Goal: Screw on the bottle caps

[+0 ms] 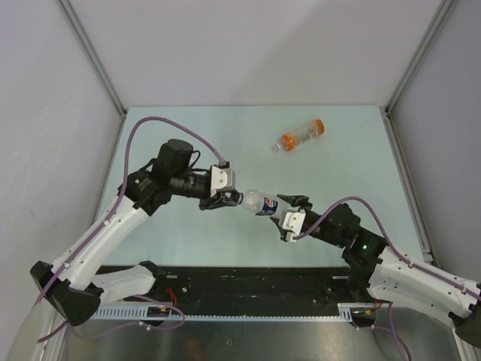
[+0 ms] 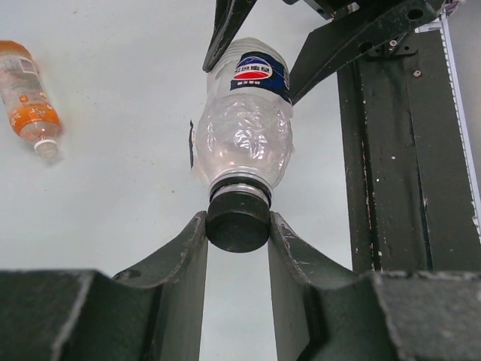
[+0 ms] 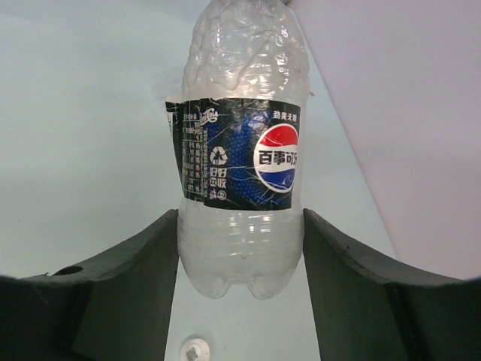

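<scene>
Two sets of fingers share one load: the small clear plastic bottle with the blue Pepsi label point(image 1: 260, 203) is held lying level in the air above the pale bench point(image 1: 353, 165), between the arms. The left gripper point(image 1: 230, 200) is seen with its fingers point(image 2: 188, 252) clamped on the small round black plastic cap point(image 2: 237, 221), which sits on the bottle's neck. The right gripper point(image 1: 279, 208) has its fingers point(image 3: 139, 259) pressed against the bottle's lower body, near the base. Whether the cap's thread is caught cannot be told.

The main risk is judged to be cross-threading, should the cap be turned while its axis is tilted from the neck's. The thin, crumpled wall could also give under the right grip, so that the bottle is spun along with the cap and nothing is tightened. If the cap is released before it bites, it may be dropped to the bench. The small orange-tinted plastic bottle point(image 1: 301, 136) lies on its side well apart, toward the far edge.
</scene>
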`<state>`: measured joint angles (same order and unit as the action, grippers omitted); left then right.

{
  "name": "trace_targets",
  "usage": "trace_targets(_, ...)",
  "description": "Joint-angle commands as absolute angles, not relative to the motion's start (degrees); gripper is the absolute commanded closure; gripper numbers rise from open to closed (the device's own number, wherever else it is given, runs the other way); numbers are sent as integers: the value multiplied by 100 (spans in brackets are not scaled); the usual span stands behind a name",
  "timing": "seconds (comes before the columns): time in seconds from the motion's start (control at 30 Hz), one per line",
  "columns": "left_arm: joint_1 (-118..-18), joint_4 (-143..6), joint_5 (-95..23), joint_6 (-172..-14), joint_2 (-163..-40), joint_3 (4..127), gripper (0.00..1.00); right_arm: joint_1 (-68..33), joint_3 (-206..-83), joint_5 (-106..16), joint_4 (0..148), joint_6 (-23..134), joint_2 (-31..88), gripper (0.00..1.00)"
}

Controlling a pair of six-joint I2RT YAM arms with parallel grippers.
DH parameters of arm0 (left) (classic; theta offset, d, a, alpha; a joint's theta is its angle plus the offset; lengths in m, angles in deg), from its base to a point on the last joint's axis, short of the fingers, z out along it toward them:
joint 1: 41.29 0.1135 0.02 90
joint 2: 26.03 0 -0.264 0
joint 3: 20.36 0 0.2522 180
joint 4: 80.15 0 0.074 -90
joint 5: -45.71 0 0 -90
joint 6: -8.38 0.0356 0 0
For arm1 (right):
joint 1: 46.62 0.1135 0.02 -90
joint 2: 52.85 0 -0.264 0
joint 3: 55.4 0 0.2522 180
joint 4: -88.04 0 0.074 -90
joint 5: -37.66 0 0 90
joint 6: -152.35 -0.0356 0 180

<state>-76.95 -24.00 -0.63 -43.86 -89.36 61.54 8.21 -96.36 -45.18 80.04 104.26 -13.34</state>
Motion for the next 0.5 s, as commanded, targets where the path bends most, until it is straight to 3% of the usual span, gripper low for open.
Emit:
trace_targets(0.0, -7784, -2613, 108, -4127, -8854, 6091, 100, 899, -9948, -3308, 8909, 10228, -1486, 100)
trace_targets(0.47, -7781, -2612, 402, -4352, -8818, 6226, 97, 892, -9755, -2840, 9332, 10299, -1654, 100)
